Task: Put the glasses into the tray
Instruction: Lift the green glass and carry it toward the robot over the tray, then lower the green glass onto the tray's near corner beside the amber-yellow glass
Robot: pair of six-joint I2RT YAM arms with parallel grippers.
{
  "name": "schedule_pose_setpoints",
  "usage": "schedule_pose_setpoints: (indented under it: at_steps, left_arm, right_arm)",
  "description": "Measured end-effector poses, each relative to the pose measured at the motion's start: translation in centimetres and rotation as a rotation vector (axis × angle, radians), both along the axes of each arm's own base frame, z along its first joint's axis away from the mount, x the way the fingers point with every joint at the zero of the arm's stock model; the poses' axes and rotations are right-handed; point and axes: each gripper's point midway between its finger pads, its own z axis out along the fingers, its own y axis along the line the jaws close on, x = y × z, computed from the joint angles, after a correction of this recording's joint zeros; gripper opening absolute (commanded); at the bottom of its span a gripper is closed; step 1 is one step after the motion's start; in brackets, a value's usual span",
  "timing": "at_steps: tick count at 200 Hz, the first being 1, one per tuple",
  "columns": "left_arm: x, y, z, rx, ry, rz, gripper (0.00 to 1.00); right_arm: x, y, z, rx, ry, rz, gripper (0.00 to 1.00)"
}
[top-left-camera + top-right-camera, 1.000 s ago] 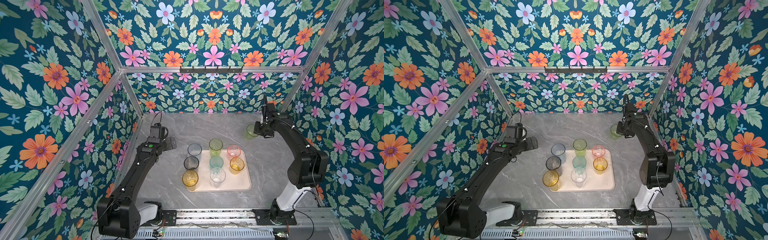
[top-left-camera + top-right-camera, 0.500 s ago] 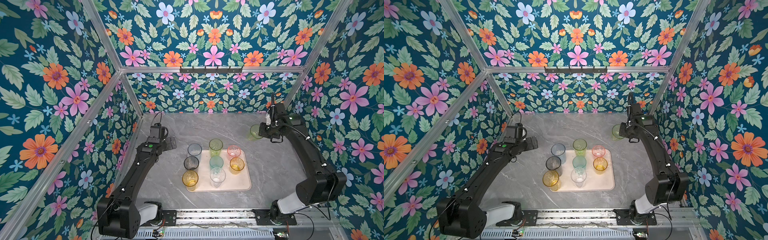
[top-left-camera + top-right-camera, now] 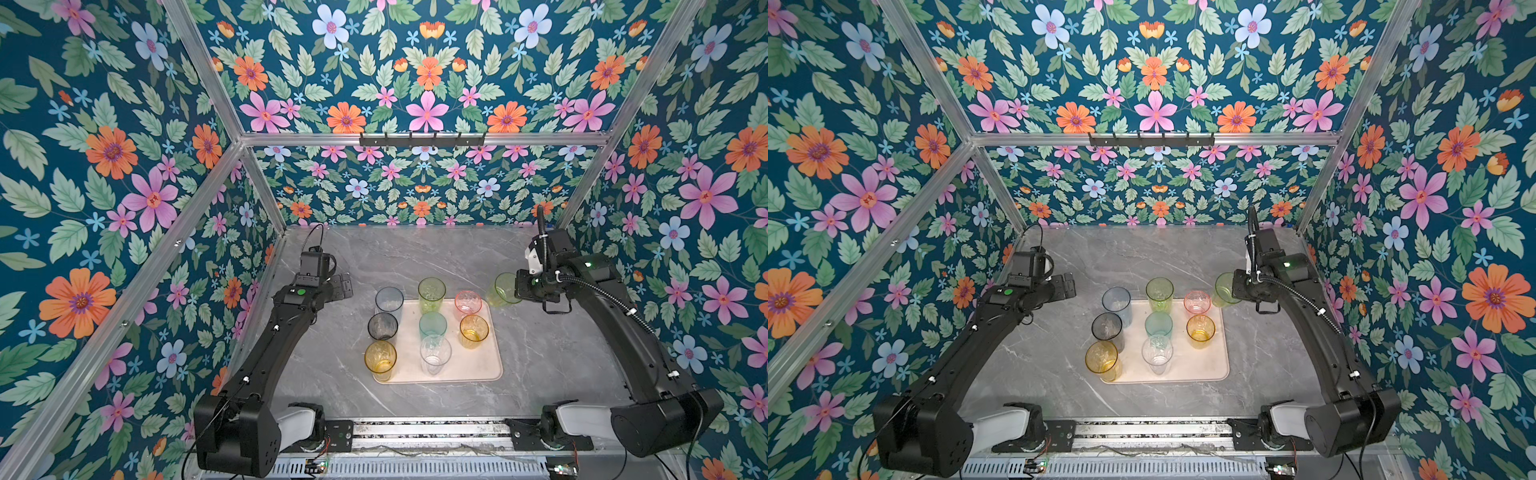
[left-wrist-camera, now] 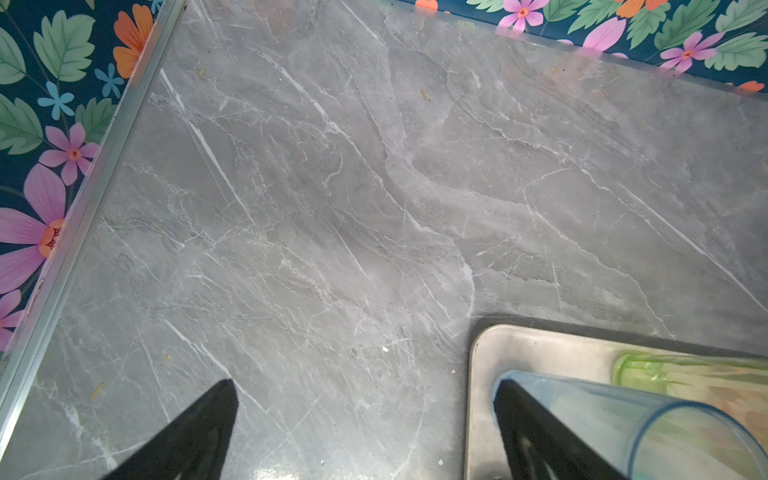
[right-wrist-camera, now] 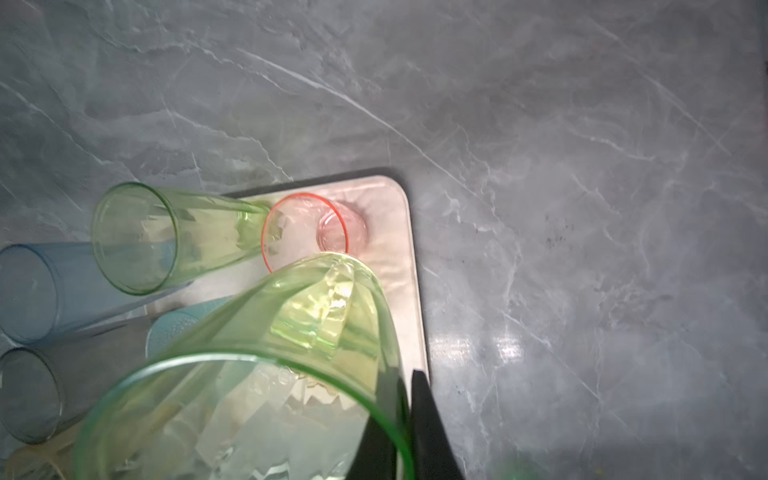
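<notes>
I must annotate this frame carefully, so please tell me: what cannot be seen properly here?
- Right gripper fingertips: both top views, hidden behind its body and the held green glass.
- Tray, large part: right wrist view, covered by that glass.
- Pale blue glass: left wrist view, cut by the edge, partly behind a left gripper finger.

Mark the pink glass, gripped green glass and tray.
pink glass point(image 3: 468, 302), in a top view, mouth
gripped green glass point(image 3: 499, 292), in a top view, body
tray point(image 3: 478, 365), in a top view, bare floor

Right gripper point(image 5: 409, 405) pinches the rim of a green tumbler point(image 5: 291, 332) over the pale tray point(image 5: 409, 249), near a short pink glass point(image 5: 332, 232).
</notes>
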Motion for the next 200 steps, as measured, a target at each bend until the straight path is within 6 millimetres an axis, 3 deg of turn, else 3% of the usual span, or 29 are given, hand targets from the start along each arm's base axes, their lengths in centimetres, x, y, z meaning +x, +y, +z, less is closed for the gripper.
schedule_pose_setpoints:
  at_steps: [47,111,153,200]
  left_arm:
    - [0.0,0.0,0.0,0.000,0.000,0.000,0.99]
    - [0.0,0.0,-0.2,0.001,0.006,-0.001,0.99]
    - [0.1,-0.1,-0.4,-0.001,0.012,-0.003,0.99]
    - [0.1,-0.2,-0.4,-0.005,0.013,-0.007,0.99]
  right_arm:
    - [-3.4,-0.4,-2.0,-0.004,0.051,-0.020,0.00]
    - [-7.8,0.9,-4.2,0.003,0.141,-0.004,0.00]
    - [-9.4,0.8,-4.7,0.003,0.165,-0.023,0.00]
    - [-10.9,2.1,-5.7,-0.018,0.208,0.034,0.00]
